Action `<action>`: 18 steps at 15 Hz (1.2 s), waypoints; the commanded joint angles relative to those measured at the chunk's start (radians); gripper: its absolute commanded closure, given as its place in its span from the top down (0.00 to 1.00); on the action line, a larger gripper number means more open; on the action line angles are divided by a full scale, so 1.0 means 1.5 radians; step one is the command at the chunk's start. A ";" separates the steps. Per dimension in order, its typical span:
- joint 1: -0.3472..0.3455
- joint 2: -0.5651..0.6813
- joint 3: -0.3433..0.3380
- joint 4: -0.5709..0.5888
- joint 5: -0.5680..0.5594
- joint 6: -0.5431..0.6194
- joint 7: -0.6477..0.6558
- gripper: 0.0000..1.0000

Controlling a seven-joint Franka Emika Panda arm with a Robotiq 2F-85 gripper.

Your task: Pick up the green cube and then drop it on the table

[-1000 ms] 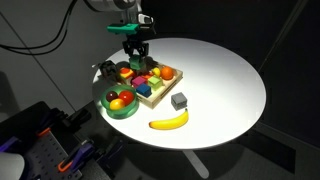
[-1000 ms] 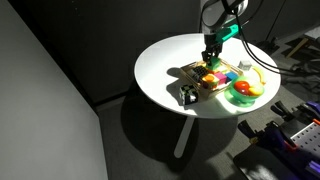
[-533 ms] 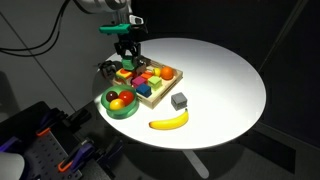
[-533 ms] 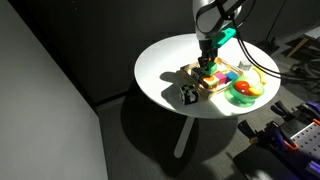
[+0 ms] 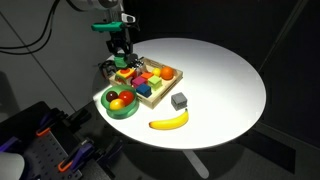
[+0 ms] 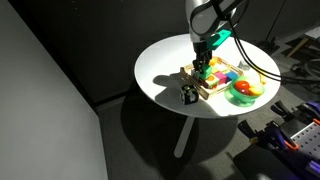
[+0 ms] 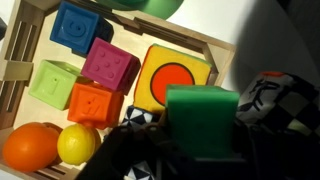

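In the wrist view the green cube (image 7: 202, 120) sits between my gripper's fingers (image 7: 200, 152), which are shut on its sides. It hangs above the edge of the wooden tray (image 7: 215, 48). In both exterior views the gripper (image 5: 121, 56) (image 6: 203, 63) is just above the tray's end (image 5: 152, 97) (image 6: 211, 90) nearest the rim of the white round table (image 5: 225, 75) (image 6: 165, 62). The cube itself can be made out there too.
The tray holds blue (image 7: 80, 25), magenta (image 7: 110, 65), pale green (image 7: 55, 83), orange (image 7: 95, 103) and yellow (image 7: 170, 80) blocks. A green bowl of fruit (image 5: 120, 104), a dark grey cube (image 5: 179, 101) and a banana (image 5: 169, 122) lie nearby. A black-and-white cube (image 6: 188, 96) sits beside the tray.
The gripper has moved sideways from over the middle of the tray to its end by the table's rim, still shut on the green cube.
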 commanded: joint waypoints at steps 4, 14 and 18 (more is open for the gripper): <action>-0.002 0.002 0.004 0.001 -0.001 -0.002 0.001 0.49; 0.005 0.010 0.008 0.004 -0.004 0.002 0.005 0.24; 0.017 0.015 0.013 0.009 -0.005 0.002 0.011 0.24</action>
